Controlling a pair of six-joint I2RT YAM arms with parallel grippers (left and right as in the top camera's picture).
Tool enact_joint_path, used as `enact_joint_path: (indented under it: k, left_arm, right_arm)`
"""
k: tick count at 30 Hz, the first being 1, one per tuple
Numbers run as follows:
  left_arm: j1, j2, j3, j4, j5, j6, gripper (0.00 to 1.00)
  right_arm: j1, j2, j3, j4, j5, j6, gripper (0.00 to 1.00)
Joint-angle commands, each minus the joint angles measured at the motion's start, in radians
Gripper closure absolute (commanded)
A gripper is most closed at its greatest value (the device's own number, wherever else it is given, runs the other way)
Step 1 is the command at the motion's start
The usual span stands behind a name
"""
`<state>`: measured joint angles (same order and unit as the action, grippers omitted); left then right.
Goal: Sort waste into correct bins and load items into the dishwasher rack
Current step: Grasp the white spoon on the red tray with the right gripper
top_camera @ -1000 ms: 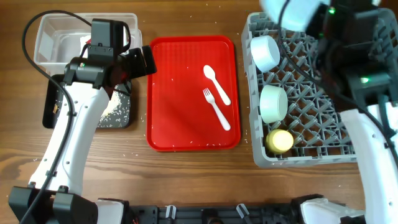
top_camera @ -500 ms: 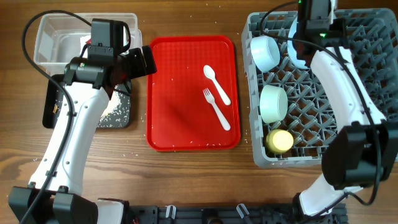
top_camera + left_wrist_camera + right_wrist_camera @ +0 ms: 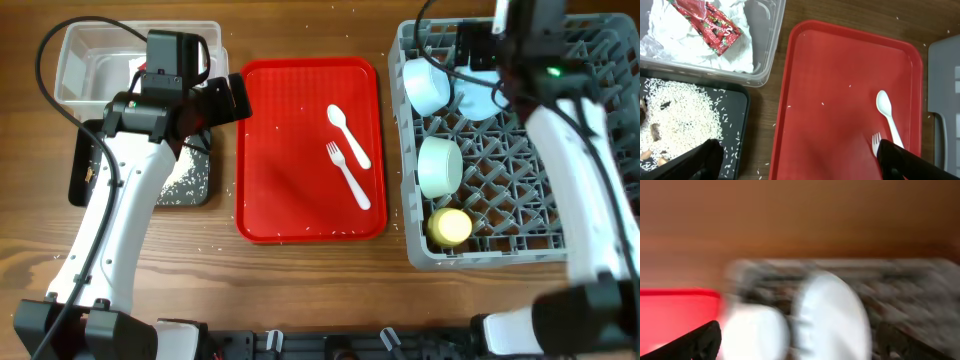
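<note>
The grey pegged plastic dishwasher rack, 3 o'clock on the tabletop, props the round light blue plate against pegs at its 12 o'clock rim, likely for draining. The right end effector above looks spread, empty. The left end effector gapes, idle.

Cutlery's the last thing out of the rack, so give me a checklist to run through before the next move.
1. Spoon and fork uncovered on red tray: ok.
2. Left pincer open, empty: ok.
3. Right pincer clear of plate: cannot tell, wrist view blurred.
4. Napkin in tub: ok.
5. Rice all in black tray: not ok, some on table.
6. Free space in rack: ok.
</note>
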<state>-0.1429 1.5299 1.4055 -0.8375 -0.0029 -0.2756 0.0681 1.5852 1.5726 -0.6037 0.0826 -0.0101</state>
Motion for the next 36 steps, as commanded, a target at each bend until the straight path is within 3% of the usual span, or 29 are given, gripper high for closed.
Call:
enact_joint_path:
  k: [1, 5, 8, 10, 13, 16, 23, 27, 35, 36]
  left_arm:
    - [0.004, -0.002, 0.008, 0.003, -0.010, 0.006, 0.00]
    - [0.004, -0.002, 0.008, 0.003, -0.010, 0.006, 0.00]
    - [0.004, -0.002, 0.008, 0.003, -0.010, 0.006, 0.00]
    - [0.004, -0.002, 0.008, 0.003, -0.010, 0.006, 0.00]
    - [0.004, -0.002, 0.008, 0.003, -0.010, 0.006, 0.00]
    - [0.004, -0.002, 0.008, 0.003, -0.010, 0.006, 0.00]
    - [0.004, -0.002, 0.008, 0.003, -0.010, 0.006, 0.00]
    - [0.004, -0.002, 0.008, 0.003, -0.010, 0.006, 0.00]
    - [0.004, -0.002, 0.008, 0.003, -0.010, 0.006, 0.00]
    - [0.004, -0.002, 0.008, 0.003, -0.010, 0.006, 0.00]
  right_arm:
    - [0.011, -0.066, 0.025, 0.060, -0.553, 0.183, 0.07]
    - [0.133, 0.057, 0.022, 0.046, -0.576, 0.152, 0.08]
    - [0.245, 0.186, 0.022, -0.050, -0.381, 0.134, 0.08]
    - [0.294, 0.290, 0.022, -0.094, -0.250, 0.137, 0.15]
    - [0.328, 0.423, 0.022, -0.093, -0.228, 0.141, 0.33]
    - [0.341, 0.544, 0.022, -0.090, -0.202, 0.141, 0.39]
    - [0.341, 0.605, 0.022, -0.082, -0.201, 0.140, 0.61]
    - [0.341, 0.605, 0.022, -0.065, -0.202, 0.140, 0.67]
    - [0.362, 0.628, -0.014, 0.004, -0.202, 0.141, 0.69]
    - [0.365, 0.634, -0.014, 0.004, -0.203, 0.142, 0.76]
